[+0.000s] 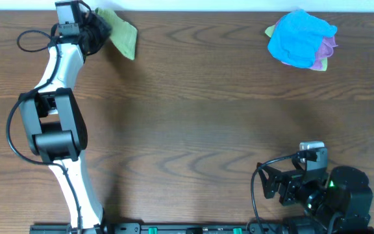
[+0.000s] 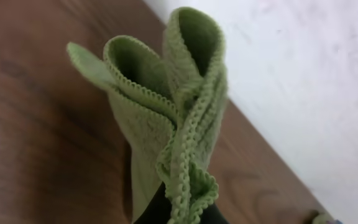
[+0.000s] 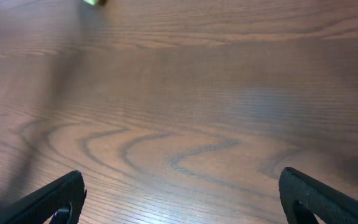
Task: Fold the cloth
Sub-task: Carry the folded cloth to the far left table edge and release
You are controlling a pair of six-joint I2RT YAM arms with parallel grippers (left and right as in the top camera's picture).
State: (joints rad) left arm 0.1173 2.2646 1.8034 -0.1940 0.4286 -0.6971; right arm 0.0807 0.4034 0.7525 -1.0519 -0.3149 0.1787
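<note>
Items outside the task: a pile of cloths on a wooden table.
The brown wood-grain table (image 1: pixel 193 117) fills the overhead view. At about 2 o'clock, near the far edge, a crumpled blue cloth (image 1: pixel 300 36) lies on top of a purple cloth (image 1: pixel 328 45), which shows at the pile's 4 o'clock side. Slivers of a yellowish cloth (image 1: pixel 321 64) show at the pile's 5 and 10 o'clock edges. A white strip (image 1: pixel 239 5) runs beyond the table at 12 o'clock.

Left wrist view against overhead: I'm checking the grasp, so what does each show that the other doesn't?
Only left wrist: the cloth's stitched edges bunched into folds, rising from the left gripper. Only overhead: a blue cloth piled on a purple cloth at far right, plus the right gripper. Both: the green cloth held near the table's far edge.
</note>
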